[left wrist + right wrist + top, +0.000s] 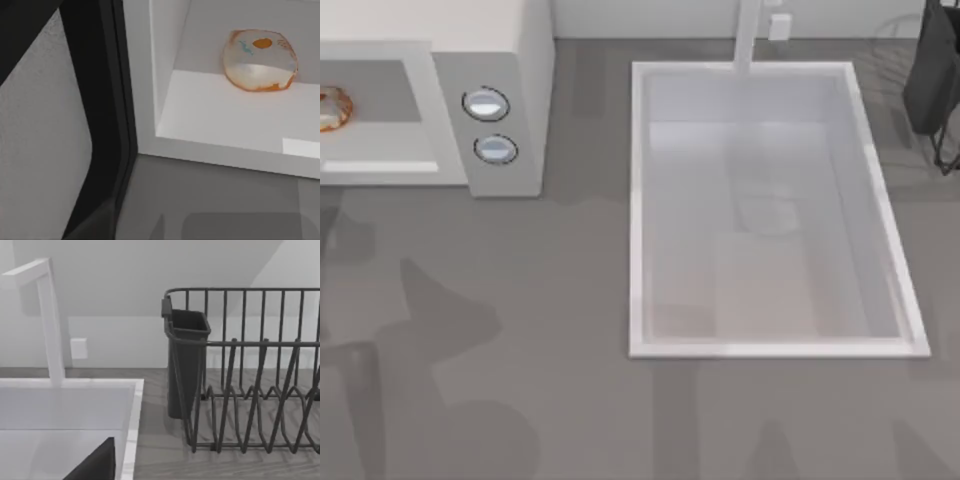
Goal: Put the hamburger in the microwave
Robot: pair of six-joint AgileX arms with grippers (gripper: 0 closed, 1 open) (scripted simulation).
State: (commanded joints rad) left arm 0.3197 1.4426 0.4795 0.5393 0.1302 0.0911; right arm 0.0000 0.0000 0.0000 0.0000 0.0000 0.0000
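The hamburger [332, 108], a cream-white bun with orange patches, lies on the floor of the microwave [510, 60] cavity at the table's far left. In the left wrist view the hamburger [260, 62] rests deep inside, near the back wall, and nothing touches it. That view looks into the microwave [235, 110] from just outside its front opening. The black-framed open door [107, 100] stands close beside the camera. A dark wedge of my right gripper [95, 465] shows at the bottom of the right wrist view.
A big white sink [638, 200] with a faucet [748, 35] fills the middle and right of the table. A dark wire dish rack [250, 390] with a utensil cup [186, 360] stands at the back right. Two dials [490, 125] face the grey counter.
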